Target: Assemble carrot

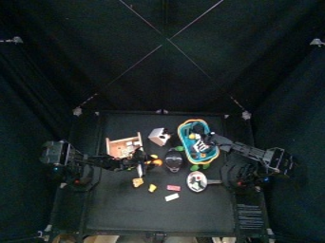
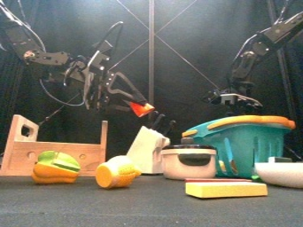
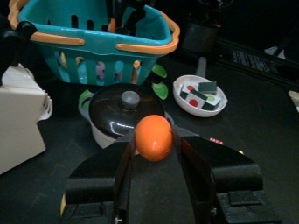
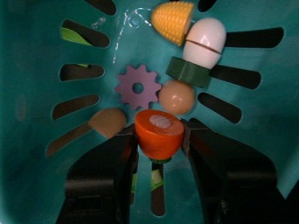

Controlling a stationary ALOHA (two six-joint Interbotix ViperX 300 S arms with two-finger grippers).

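Both claws are clamped on orange carrot pieces: our left gripper (image 3: 155,162) holds one piece (image 3: 153,137) aloft for joining, while our right gripper (image 4: 160,149) grips another (image 4: 160,133) inside the basket (image 4: 35,52) to lift it out.

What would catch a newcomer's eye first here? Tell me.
The left claw holds an orange piece up in the air, above the middle of the table. The right claw reaches down into the teal basket on the right, at a second orange piece among other toy food.

Both arms (image 2: 101,66) are matte black, jointed and slim, trailing thin black cables, ending in flat black fingers (image 3: 100,188).
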